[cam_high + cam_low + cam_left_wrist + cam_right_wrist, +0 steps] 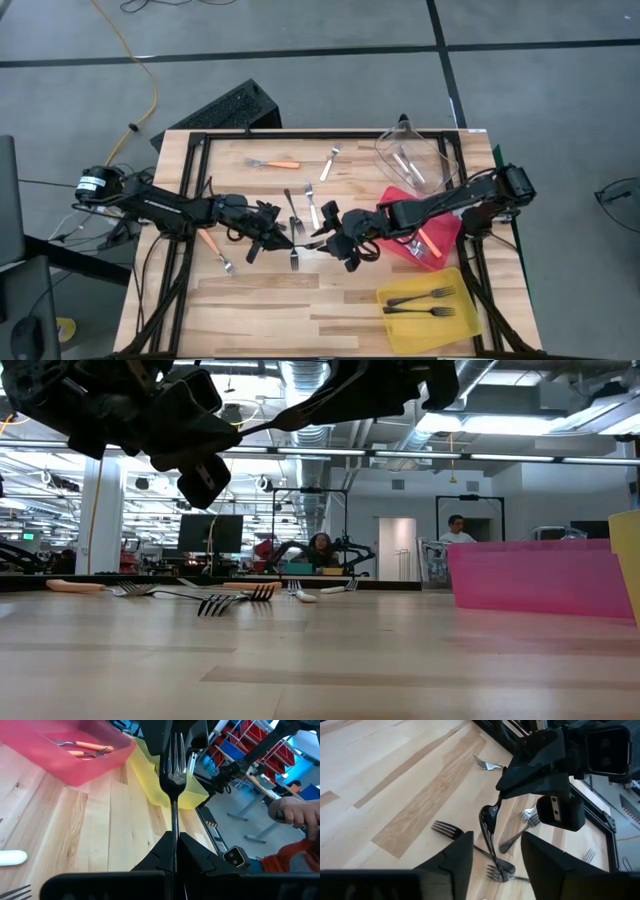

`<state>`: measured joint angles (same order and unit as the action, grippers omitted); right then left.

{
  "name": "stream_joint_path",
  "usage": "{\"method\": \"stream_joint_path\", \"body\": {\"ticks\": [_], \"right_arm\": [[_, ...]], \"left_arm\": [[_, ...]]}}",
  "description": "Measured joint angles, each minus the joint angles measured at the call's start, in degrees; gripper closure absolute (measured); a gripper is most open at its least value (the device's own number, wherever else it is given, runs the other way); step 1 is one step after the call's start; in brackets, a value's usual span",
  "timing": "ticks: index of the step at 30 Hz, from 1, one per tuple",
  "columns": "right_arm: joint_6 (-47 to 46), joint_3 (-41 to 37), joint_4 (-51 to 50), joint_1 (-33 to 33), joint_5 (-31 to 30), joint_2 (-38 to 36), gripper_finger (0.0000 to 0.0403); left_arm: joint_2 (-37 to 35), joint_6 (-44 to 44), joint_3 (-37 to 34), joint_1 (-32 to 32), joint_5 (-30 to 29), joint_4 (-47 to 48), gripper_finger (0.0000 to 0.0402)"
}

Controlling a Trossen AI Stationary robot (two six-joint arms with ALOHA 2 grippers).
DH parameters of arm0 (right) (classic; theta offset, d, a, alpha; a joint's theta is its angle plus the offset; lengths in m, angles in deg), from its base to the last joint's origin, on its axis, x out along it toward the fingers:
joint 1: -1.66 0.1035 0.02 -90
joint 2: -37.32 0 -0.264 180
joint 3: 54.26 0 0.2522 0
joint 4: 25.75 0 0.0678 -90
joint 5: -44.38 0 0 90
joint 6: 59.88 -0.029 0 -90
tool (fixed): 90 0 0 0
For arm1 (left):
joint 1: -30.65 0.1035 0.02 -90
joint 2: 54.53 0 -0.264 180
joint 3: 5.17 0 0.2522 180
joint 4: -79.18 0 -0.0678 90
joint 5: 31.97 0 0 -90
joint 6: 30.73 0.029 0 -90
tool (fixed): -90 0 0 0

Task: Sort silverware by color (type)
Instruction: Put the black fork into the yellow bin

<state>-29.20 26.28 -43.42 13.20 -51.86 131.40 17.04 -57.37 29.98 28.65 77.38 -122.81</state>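
- A slim all-black fork [173,775] is pinched nearly level between the pressed-together left fingers [172,851], raised above the wooden tabletop [300,300].
- It is flanked by the spread right fingers [492,860], not touching.

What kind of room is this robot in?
Probably a robot lab or workshop: bare pipes run along the ceiling, people sit at desks with a monitor behind the table, and red parts bins fill shelves.

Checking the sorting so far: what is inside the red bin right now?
The red bin holds orange-handled forks; the left wrist view shows two. The right arm crosses over the bin from above, so anything under it cannot be seen.
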Motion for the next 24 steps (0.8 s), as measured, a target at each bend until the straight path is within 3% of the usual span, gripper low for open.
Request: {"method": "stream_joint_path", "body": {"ticks": [12,18,24], "right_arm": [[1.3,0.0,-0.3,-0.1,0.1,0.0,0.0309],[1.8,-0.1,-1.4,0.0,0.9,0.0,0.0379],[2.2,-0.1,-1.7,0.4,0.6,0.0,0.0383]], "left_arm": [[0.0,-0.1,0.0,0.0,-0.1,-0.2,0.0401],[0.0,-0.2,0.0,0.0,-0.4,-0.4,0.0401],[0.0,0.0,0.0,0.0,-0.9,-0.4,0.0401]]}}
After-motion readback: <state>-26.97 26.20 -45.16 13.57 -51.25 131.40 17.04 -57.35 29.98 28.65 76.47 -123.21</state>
